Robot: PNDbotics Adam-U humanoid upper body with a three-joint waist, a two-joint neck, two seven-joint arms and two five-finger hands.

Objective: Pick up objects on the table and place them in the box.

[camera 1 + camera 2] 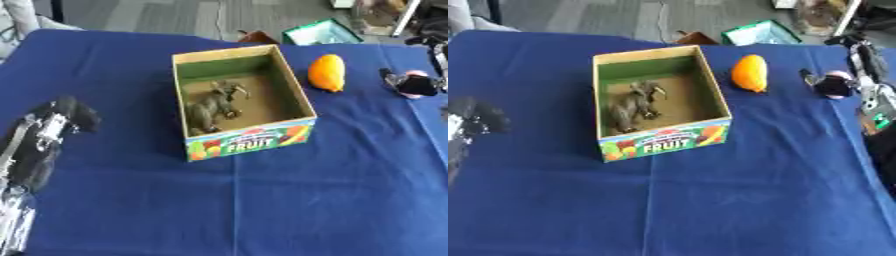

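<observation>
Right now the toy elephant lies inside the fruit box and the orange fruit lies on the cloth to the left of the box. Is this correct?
Not quite. The orange fruit lies on the cloth to the right of the box, not the left, as the left eye view shows. The toy elephant is indeed inside the box.

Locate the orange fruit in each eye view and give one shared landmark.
Left eye view: orange fruit, upper right, on the blue cloth right of the box.
Right eye view: orange fruit, upper middle-right, same side of the box.
Shared landmark: the box's FRUIT label.
</observation>
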